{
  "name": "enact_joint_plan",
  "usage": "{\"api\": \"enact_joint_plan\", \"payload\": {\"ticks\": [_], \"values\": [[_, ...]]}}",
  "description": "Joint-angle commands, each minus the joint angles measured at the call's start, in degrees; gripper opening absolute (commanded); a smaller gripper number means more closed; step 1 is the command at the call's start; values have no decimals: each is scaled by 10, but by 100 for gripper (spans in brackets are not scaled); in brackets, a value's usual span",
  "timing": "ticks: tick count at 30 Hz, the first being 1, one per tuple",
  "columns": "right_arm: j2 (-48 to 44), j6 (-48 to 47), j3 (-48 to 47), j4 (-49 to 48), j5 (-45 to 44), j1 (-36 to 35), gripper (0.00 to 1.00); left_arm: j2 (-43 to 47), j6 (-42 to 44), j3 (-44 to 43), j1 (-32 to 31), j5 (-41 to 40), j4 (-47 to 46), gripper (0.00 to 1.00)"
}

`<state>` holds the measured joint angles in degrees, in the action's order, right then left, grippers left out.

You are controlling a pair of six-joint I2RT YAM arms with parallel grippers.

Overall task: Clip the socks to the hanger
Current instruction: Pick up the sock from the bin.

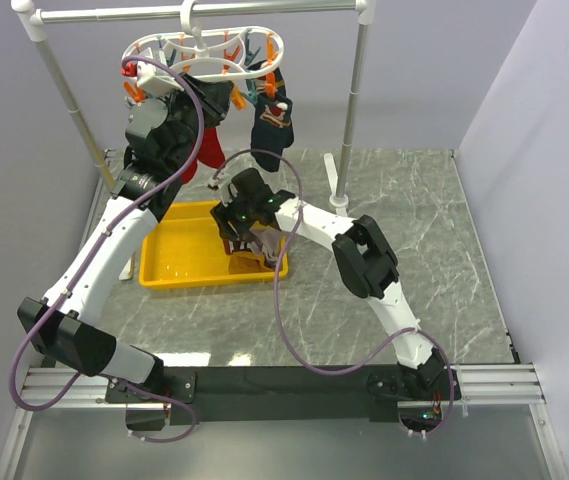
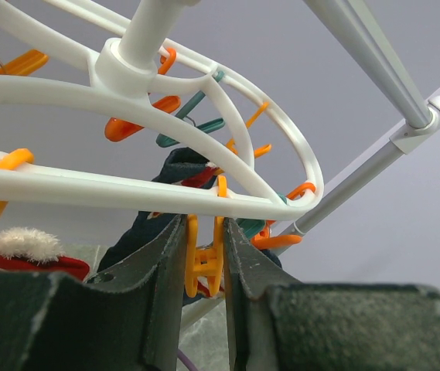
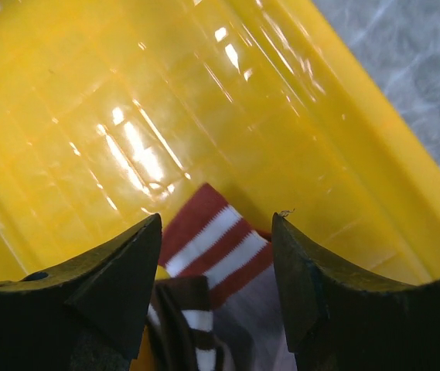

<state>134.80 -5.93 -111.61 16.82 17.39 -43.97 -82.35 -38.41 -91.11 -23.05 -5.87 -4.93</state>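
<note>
Top external: left hand (image 2: 202, 229) tight on clothespin (image 2: 194, 259), right hand (image 3: 216, 224) apart, sock (image 1: 273, 124) marking illegible.

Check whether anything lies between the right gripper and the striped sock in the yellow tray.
Nothing visible does. The right gripper hangs open right over the red-and-white striped sock in the yellow tray; in the right wrist view its cuff shows bare between the fingers, a brown striped sock and pale grey cloth lying beside it.
</note>
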Motion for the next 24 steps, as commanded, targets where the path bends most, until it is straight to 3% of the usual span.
{"api": "enact_joint_plan", "payload": {"ticks": [1,24], "values": [[5,-7,-38,22,19,17,66,20,5,-2,4,-4,-27,27],[65,-3,-89,74,40,17,71,10,2,-6,4,2,-28,27]]}}
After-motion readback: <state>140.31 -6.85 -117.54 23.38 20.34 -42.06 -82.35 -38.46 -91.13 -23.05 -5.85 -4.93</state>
